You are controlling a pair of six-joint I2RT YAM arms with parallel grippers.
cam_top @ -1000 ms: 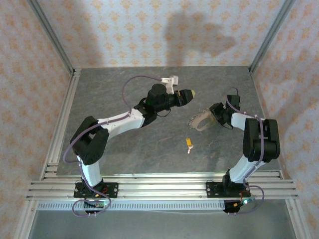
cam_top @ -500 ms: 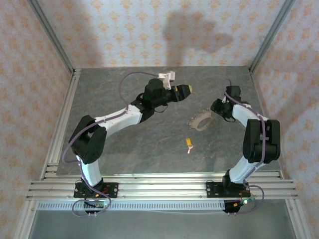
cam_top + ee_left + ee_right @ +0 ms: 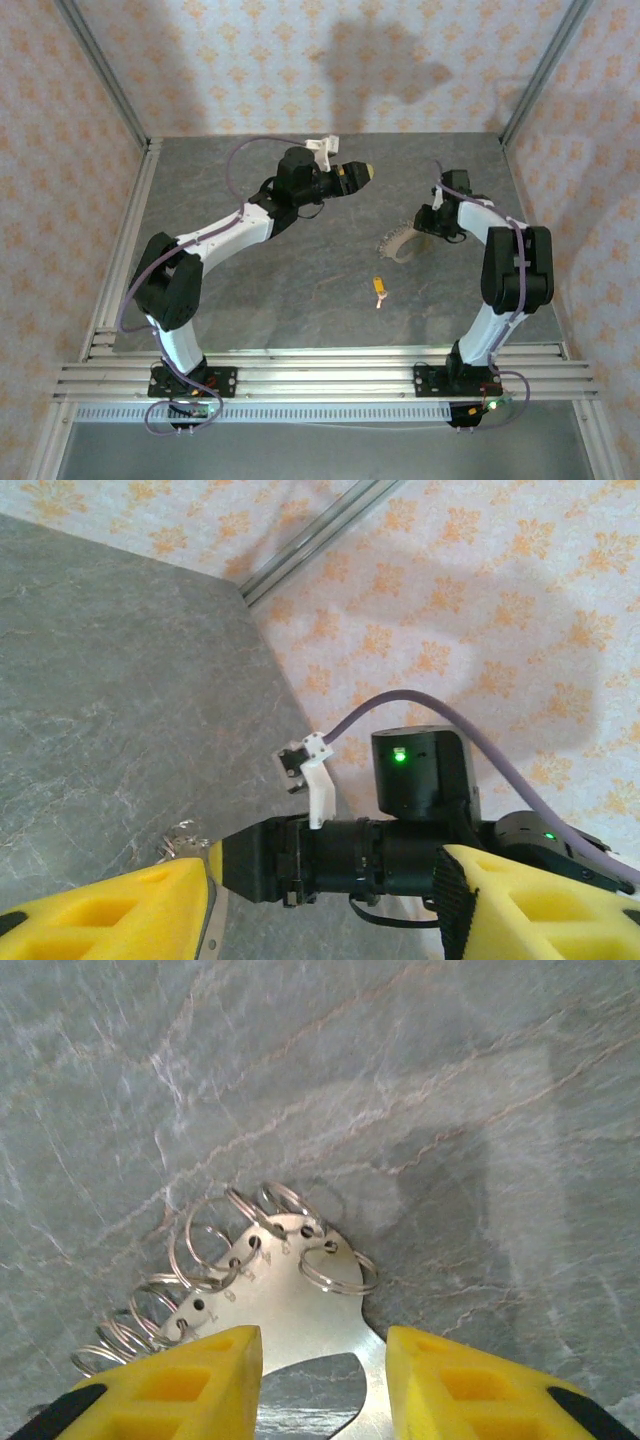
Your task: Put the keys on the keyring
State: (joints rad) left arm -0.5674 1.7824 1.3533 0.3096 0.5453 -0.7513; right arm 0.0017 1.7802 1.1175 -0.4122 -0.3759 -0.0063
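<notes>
A tiny key with an orange-yellow head lies alone on the grey table, near the middle front. The keyring rests flat to its upper right. In the right wrist view the keyring is a silvery plate with an oval cutout and several small wire rings along one edge. My right gripper hovers at its right end, and there the right gripper stands open, yellow fingers apart over the plate. My left gripper is raised at the back. The left gripper is open with nothing between its fingers.
Aluminium rails frame the table, with patterned walls on three sides. In the left wrist view the right arm's black wrist and purple cable cross just ahead of my left fingers. Bare table lies around the key.
The left gripper has drawn back and leftward toward the rear wall and opened a little wider. The right wrist has shifted toward the back. Key and keyring have stayed put.
</notes>
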